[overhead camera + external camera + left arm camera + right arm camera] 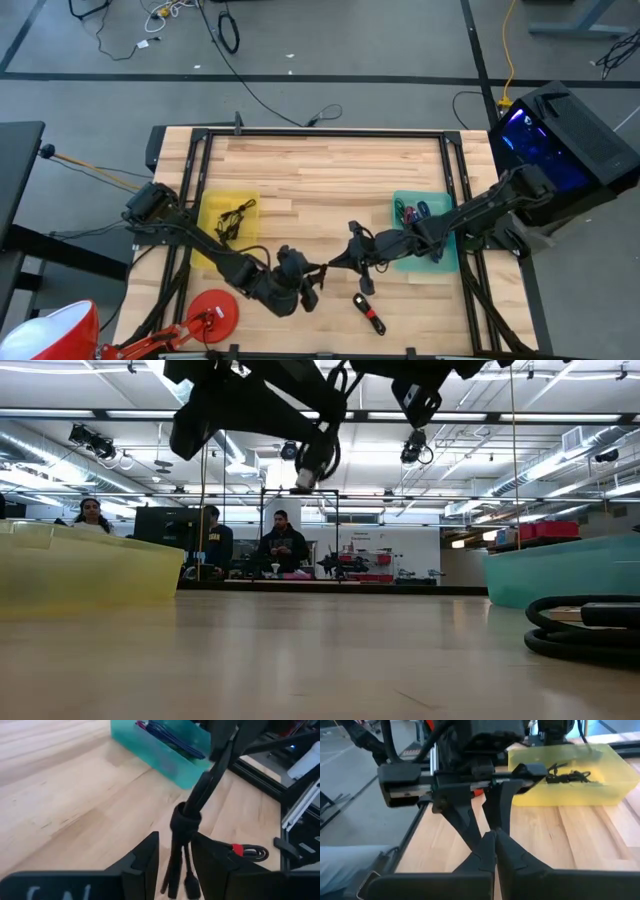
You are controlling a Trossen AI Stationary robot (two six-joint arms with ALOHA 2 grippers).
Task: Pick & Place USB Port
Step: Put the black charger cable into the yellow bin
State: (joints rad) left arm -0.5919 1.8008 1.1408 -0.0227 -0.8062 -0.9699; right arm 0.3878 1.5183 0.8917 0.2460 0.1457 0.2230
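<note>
A black bundled USB cable (186,822), bound by a dark wrap, hangs in the air above the table's near middle (328,268). My right gripper (495,842) is shut on its far end and faces my left gripper (316,272). My left gripper (175,857) is open. Its two fingers stand on either side of the cable's loose plug end (190,882), and I cannot tell whether they touch it. A second black cable with a red band (368,312) lies flat on the table close by. My right gripper pinches the bundled cable between its two shut fingers, at the end (220,757) away from the plugs. It comes from the table's right side. Its own fingers hide the exact spot in the right wrist view. The cable is lifted clear of the table and reaches between my left fingers.
A yellow bin (228,225) holding black cables sits at the left. At the right, a teal bin (425,232) holds several cables. A red lamp (212,312) stands at the near left edge. People stand in the room beyond the table (282,545). Bare wood lies between the bins.
</note>
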